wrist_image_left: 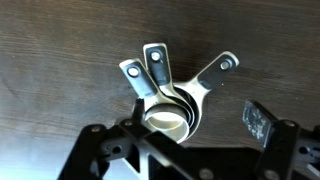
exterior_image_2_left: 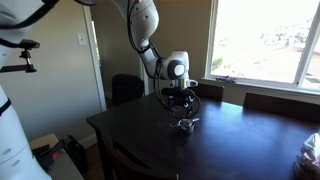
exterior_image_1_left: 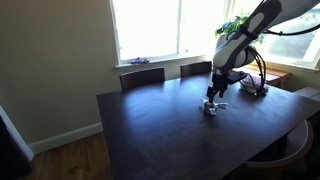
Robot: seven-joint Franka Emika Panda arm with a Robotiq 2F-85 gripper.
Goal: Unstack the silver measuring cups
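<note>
The silver measuring cups (wrist_image_left: 166, 108) lie nested in one stack on the dark wooden table (wrist_image_left: 60, 60), their three flat handles fanned out away from the gripper. My gripper (wrist_image_left: 196, 120) is open and hovers just above them. The stack sits between the fingers, close to the left one, while the right fingertip (wrist_image_left: 258, 122) stands well clear. In both exterior views the gripper (exterior_image_1_left: 213, 99) (exterior_image_2_left: 181, 108) points straight down over the tiny shiny cups (exterior_image_1_left: 211, 110) (exterior_image_2_left: 184, 125). Nothing is held.
Two chairs (exterior_image_1_left: 142, 77) (exterior_image_1_left: 195, 68) stand at the table's far side under a window. A plant (exterior_image_1_left: 236, 24) stands by the window, and dark clutter (exterior_image_1_left: 255, 88) sits near the robot's base. A crinkled bag (exterior_image_2_left: 310, 150) lies at a table corner.
</note>
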